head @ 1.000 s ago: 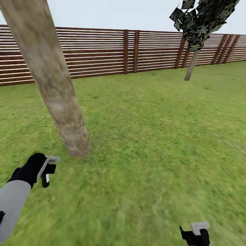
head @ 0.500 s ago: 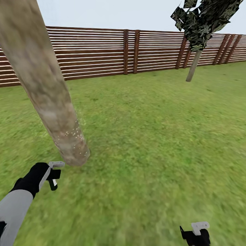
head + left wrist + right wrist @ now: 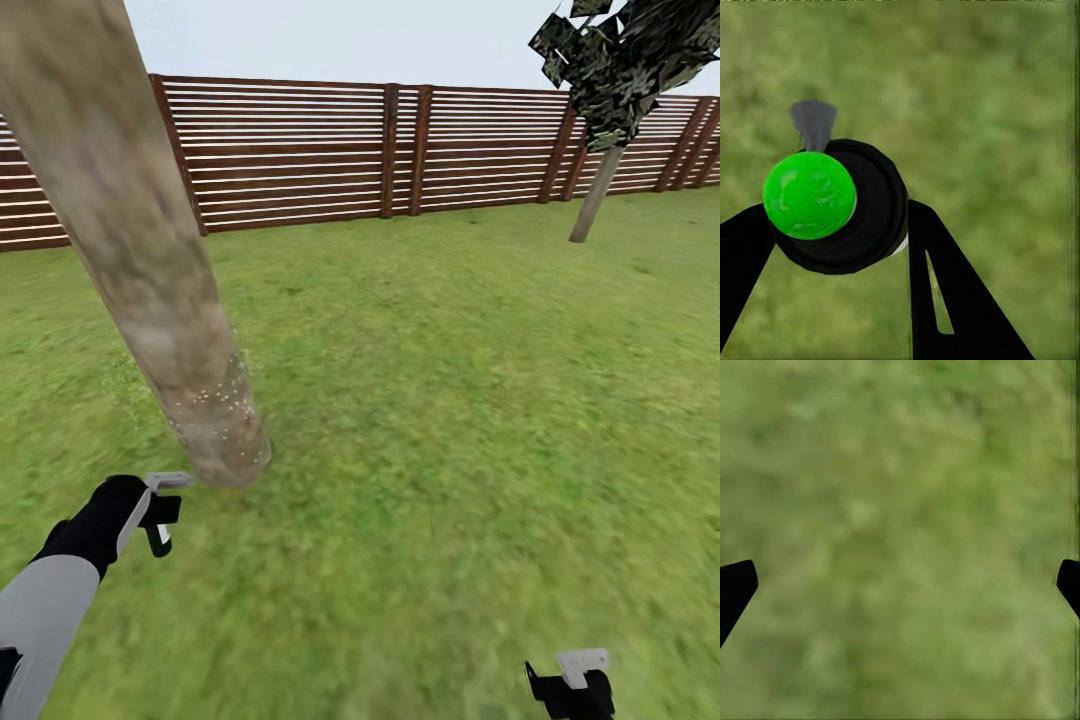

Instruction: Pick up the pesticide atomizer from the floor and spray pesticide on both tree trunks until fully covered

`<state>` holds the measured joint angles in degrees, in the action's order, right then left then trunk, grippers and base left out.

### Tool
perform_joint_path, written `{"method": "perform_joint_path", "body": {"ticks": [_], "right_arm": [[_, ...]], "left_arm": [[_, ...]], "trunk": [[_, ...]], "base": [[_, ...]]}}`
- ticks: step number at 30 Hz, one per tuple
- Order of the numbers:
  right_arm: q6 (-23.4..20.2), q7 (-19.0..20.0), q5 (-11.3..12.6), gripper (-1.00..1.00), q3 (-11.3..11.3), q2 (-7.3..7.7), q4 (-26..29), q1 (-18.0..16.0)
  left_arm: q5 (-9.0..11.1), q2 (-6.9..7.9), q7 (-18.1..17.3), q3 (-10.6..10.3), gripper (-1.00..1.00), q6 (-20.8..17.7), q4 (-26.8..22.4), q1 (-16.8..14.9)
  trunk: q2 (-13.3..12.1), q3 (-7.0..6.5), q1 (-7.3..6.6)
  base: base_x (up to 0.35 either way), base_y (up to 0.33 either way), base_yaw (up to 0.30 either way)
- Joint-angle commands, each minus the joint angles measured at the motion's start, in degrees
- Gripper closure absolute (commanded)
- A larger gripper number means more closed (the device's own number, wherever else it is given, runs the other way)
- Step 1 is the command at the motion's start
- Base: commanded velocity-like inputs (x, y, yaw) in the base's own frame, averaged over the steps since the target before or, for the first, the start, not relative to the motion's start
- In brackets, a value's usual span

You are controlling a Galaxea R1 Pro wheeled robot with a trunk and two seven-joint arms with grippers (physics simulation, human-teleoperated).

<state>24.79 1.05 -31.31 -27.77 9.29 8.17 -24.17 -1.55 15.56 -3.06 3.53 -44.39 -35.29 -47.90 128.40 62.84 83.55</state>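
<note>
My left gripper (image 3: 152,506) is low on the left, shut on the pesticide atomizer (image 3: 160,528), a small dark sprayer. In the left wrist view the atomizer (image 3: 874,217) is a black round body with a green cap and a grey nozzle, clamped between the black fingers (image 3: 945,285). Just ahead leans a thick tree trunk (image 3: 140,250) with white pesticide specks (image 3: 215,395) near its base. The other tree (image 3: 597,195) stands far back right by the fence. My right gripper (image 3: 575,682) hangs open over grass at the lower right, its fingertips (image 3: 735,585) wide apart.
A brown slatted fence (image 3: 300,150) closes the lawn at the back. Green grass (image 3: 450,400) stretches between the near trunk and the far tree. The near trunk stands close to my left arm.
The whole view has shifted, so the camera moved: fence and far tree slid right, the trunk base sits lower. My left gripper keeps the atomizer close to the trunk base.
</note>
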Motion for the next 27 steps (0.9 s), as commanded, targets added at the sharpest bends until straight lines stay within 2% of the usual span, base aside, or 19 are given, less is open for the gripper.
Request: {"method": "perform_joint_path", "body": {"ticks": [1,12,19,27], "right_arm": [[0.0,0.0,-0.02,-1.0,0.0,0.01,0.0,0.0],[0.0,0.0,0.02,-1.0,0.0,0.04,0.0,0.0],[0.0,0.0,0.02,-1.0,0.0,-0.06,0.0,0.0],[0.0,0.0,-0.06,-1.0,0.01,-0.15,0.0,0.0]], "left_arm": [[-0.03,0.0,-0.01,0.03,1.0,0.0,-0.05,0.0],[-0.03,0.0,-0.02,0.16,1.0,0.15,-0.01,0.0],[-0.03,0.04,-0.02,0.16,1.0,0.0,-0.22,0.0],[0.03,0.02,-0.02,0.25,1.0,-0.09,-0.04,0.0]], "trunk": [[0.0,0.0,0.0],[0.0,0.0,0.0],[0.0,0.0,0.0],[0.0,0.14,0.0]], "base": [[0.0,-0.268,0.004],[0.15,-0.233,0.0],[0.032,-0.267,0.005],[0.089,-0.27,0.248]]}}
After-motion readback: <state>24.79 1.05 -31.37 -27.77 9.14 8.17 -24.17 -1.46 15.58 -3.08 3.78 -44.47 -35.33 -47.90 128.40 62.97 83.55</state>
